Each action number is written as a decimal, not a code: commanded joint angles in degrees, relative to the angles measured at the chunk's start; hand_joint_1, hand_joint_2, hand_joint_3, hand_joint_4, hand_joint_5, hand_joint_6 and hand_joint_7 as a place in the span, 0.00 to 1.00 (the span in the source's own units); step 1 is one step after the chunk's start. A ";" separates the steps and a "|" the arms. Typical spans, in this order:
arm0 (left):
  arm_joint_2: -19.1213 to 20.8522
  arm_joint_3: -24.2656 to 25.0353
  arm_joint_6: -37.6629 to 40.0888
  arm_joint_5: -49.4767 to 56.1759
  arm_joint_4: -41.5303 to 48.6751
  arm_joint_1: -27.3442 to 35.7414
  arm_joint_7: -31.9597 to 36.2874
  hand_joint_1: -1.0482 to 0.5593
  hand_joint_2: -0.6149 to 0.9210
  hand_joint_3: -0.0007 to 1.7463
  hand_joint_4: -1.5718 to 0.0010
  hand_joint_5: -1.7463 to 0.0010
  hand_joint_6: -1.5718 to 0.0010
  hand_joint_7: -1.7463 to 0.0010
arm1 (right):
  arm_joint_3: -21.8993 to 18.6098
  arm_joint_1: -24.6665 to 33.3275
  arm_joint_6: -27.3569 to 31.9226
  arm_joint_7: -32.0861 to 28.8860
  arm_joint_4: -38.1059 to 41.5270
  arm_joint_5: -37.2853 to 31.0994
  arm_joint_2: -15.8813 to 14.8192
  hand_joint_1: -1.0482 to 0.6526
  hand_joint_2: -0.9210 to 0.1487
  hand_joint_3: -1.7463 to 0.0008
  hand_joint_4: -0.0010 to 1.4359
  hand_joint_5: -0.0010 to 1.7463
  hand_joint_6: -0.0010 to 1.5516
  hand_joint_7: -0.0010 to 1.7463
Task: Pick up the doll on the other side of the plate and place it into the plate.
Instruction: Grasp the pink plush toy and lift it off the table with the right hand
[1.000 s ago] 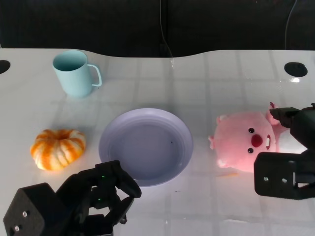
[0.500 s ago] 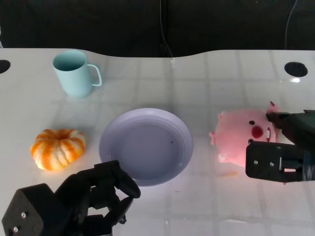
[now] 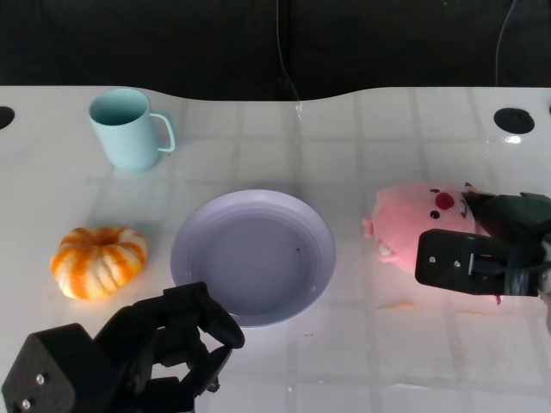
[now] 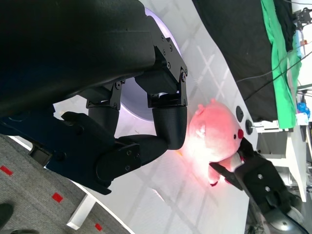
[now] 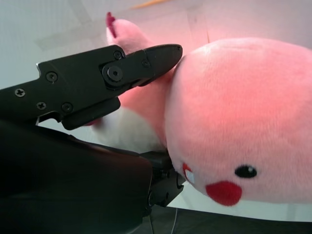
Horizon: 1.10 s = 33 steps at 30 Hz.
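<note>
Right hand (image 3: 482,249) is open around my one pink doll (image 3: 413,225), at 3 o'clock beside the one plate (image 3: 253,255); left hand (image 3: 164,344) sits curled, holding nothing, at 7 o'clock; one cup (image 3: 127,127), one pumpkin (image 3: 98,261).

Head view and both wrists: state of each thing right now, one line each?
Pink doll: tilted, beside the plate, between the right hand's open fingers.
Plate: empty.
Blue mug: upright, empty.
Orange pumpkin: lying untouched.
Right hand: open around the doll.
Left hand: fingers curled, holding nothing.
</note>
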 commanded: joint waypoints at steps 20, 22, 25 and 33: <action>0.24 0.19 -0.45 0.28 -0.55 -0.01 0.40 0.47 0.85 0.48 0.63 0.00 0.56 0.24 | 10.88 -8.50 -12.22 -28.25 29.25 -1.17 3.00 0.43 0.00 0.84 0.52 0.83 0.69 0.28; 0.27 0.05 -0.47 0.63 -0.58 -0.09 0.56 0.48 0.85 0.48 0.62 0.00 0.55 0.24 | 10.38 -8.16 -13.23 -30.62 28.15 -0.54 2.35 0.43 0.00 0.85 0.53 0.87 0.57 0.53; 0.30 -0.12 -0.40 1.04 -0.67 -0.24 0.73 0.47 0.84 0.49 0.61 0.00 0.55 0.23 | 8.59 -7.84 -15.18 -34.98 26.27 1.31 1.43 0.45 0.00 0.90 0.54 0.97 0.52 0.69; 0.29 0.02 0.27 0.75 -0.34 -0.46 0.59 0.49 0.83 0.51 0.62 0.00 0.56 0.23 | 3.29 -9.39 -19.22 -40.80 20.88 5.02 -0.43 0.51 0.01 0.95 0.63 1.00 0.45 0.99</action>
